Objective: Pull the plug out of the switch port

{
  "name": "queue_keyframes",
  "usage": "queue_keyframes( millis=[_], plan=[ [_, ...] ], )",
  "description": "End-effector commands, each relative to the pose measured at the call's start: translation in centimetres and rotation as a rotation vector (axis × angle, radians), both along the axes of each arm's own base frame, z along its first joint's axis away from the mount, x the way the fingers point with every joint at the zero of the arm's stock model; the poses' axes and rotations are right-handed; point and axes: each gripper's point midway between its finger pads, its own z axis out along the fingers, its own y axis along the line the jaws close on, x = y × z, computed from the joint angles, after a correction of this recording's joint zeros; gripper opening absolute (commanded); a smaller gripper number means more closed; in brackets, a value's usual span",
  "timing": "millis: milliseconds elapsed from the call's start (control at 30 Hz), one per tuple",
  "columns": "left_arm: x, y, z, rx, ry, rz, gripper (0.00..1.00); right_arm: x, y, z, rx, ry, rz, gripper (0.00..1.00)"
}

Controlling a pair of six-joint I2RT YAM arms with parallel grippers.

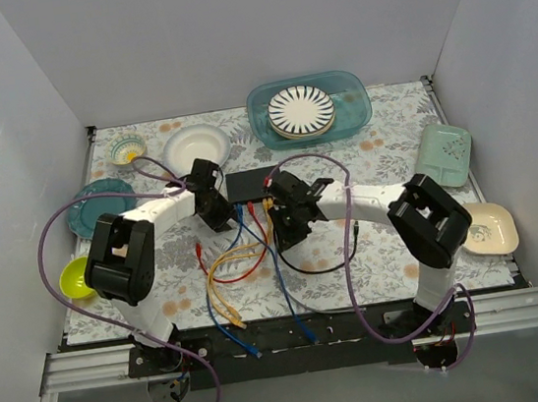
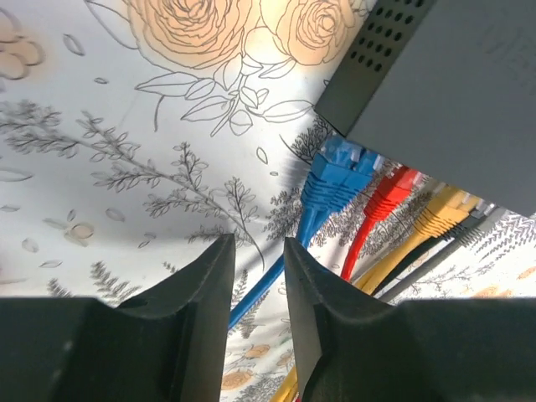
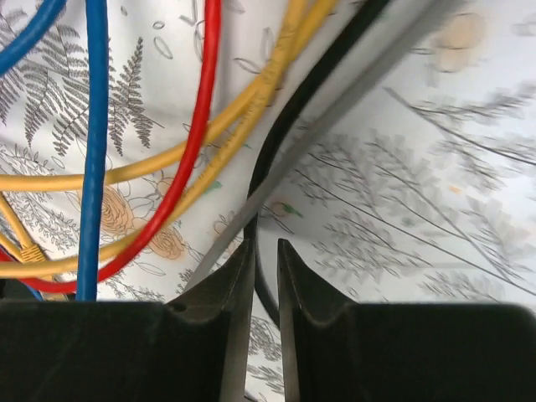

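At upper right of the left wrist view, the switch [image 2: 452,92] held the blue plug [image 2: 335,172]. The left gripper [image 2: 258,243], jaws slightly apart and empty, would best clamp the plug body squarely and pull straight. The right gripper [image 3: 265,247] had jaws nearly together; whether they gripped anything I could not tell.

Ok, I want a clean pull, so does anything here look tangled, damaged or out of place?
Nothing looks spilled or broken. The untidy spot is in front of the switch: the blue cable, red cable and yellow cables cross in a loose tangle, so pulling one might drag its neighbours.
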Motion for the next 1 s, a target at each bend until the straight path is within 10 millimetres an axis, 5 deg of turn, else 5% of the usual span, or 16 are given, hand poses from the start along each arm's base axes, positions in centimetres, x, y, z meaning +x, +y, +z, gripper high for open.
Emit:
queue_keyframes(
  millis=[0,167,233,333,500,700,967],
  plan=[
    [1.6,1.2,6.4,0.025,-0.192,0.024,0.31,3.2,-1.8,6.3,0.012,-0.179,-0.068,0.27],
    [0.3,2.7,10.0,0.032,-0.271,0.073,0.42,6.7,-0.7,10.8,0.088,-0.316,-0.095,0.3],
    [-0.2,3.0,11.1,0.015,-0.308,0.08,0.43,8.3,0.4,10.7,0.126,-0.314,-0.106,0.29],
    [-1.3,2.8,10.1,-0.016,-0.298,0.065,0.43,9.6,2.6,9.9,0.241,-0.205,-0.095,0.24],
    [-3.6,2.4,7.0,-0.05,-0.206,0.042,0.36,11.5,2.5,8.0,0.253,-0.135,-0.145,0.2],
    [-5.0,1.4,5.5,-0.124,-0.187,0.004,0.34,8.1,1.8,4.4,0.286,-0.037,-0.112,0.21],
    [-4.0,0.8,5.4,-0.128,-0.196,-0.012,0.34,0.9,0.8,0.4,0.277,0.093,-0.047,0.22]
  ],
)
